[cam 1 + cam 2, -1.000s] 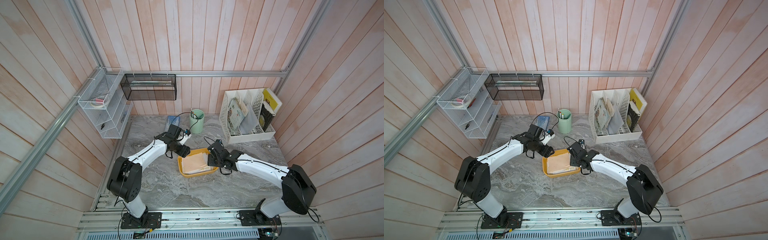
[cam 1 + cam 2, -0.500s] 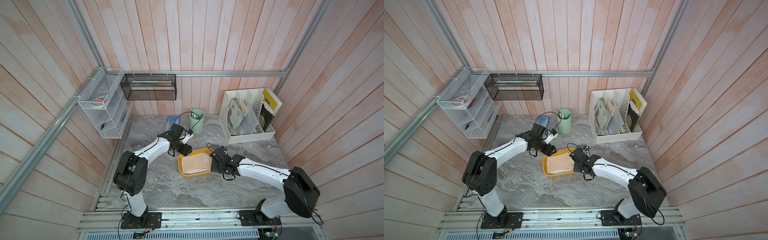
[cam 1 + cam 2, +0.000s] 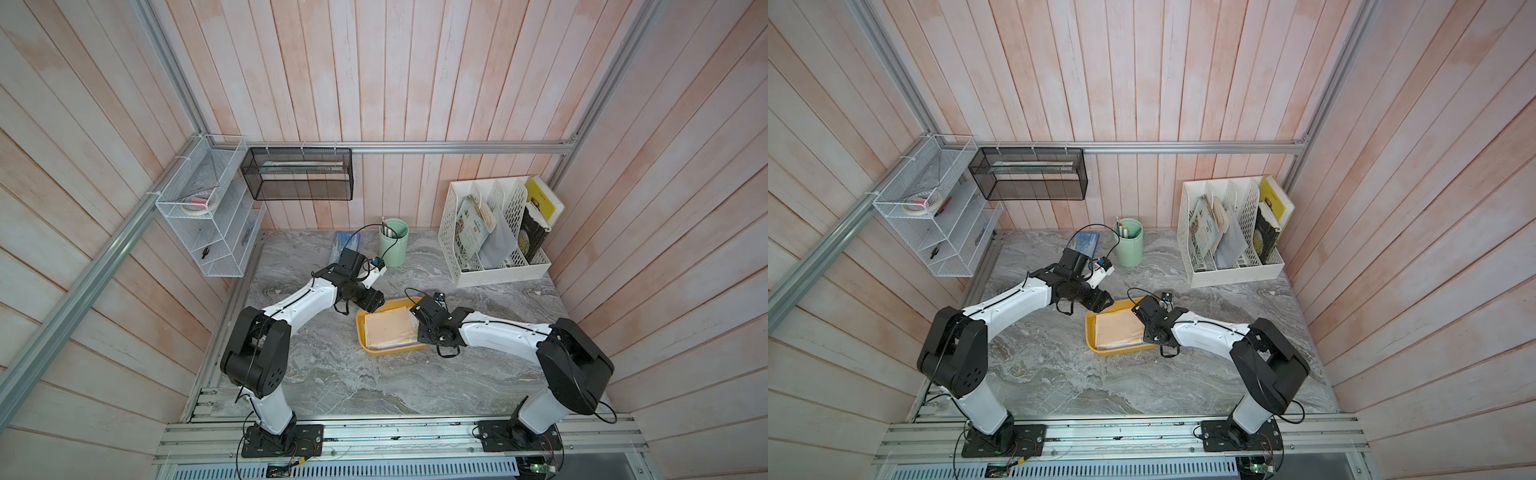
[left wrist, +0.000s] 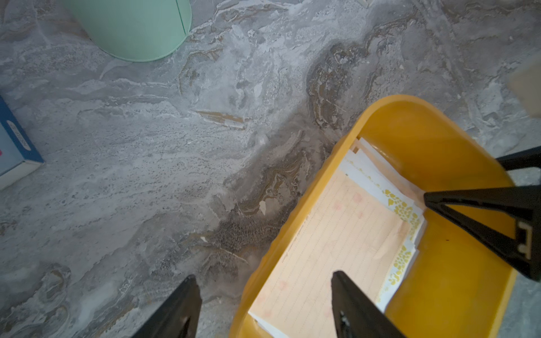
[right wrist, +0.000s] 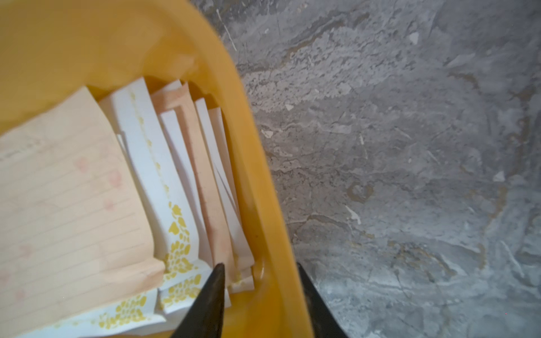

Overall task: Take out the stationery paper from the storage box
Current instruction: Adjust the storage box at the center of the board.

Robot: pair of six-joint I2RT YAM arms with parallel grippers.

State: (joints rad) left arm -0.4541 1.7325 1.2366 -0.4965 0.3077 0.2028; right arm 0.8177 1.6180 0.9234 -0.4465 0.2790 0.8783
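**A:** Where's your paper right now?

**B:** In the box, just below the middle of the frame in both top views. A lined peach sheet lies on top. In the right wrist view, white sheets with yellow speckles fan out from under it toward the wall.

**A:** And your left gripper?

**B:** Released, jaws wide. It sits at the box's upper-left corner in a top view. One finger is over the paper and the other is outside, over the table.

**A:** Your right gripper?

**B:** It's at the box's right edge in a top view, jaws astride the wall: one finger inside at the paper's edge, one outside. It's not pinching the wall yet.

**A:** Anything nearby?

**B:** A green cup and a blue booklet above the box, well apart from it.
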